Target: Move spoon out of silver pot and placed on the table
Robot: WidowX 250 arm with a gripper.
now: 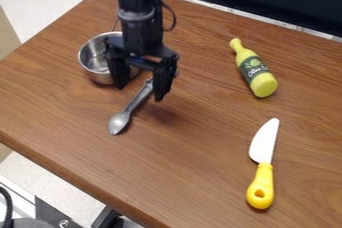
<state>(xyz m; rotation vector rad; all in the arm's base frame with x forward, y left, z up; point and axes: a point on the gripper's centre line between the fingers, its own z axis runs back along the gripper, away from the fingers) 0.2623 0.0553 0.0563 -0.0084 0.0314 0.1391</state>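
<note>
Spoon is dull silver-gray, metallic-looking, with an oval bowl that narrows into a slim handle. Lies on the wooden counter, outside the silver pot and near it. Bowl points to the view's lower left; handle slants up toward the upper right, its far end partly hidden by the black gripper. Jaws spread wide, released, above the handle.
</note>
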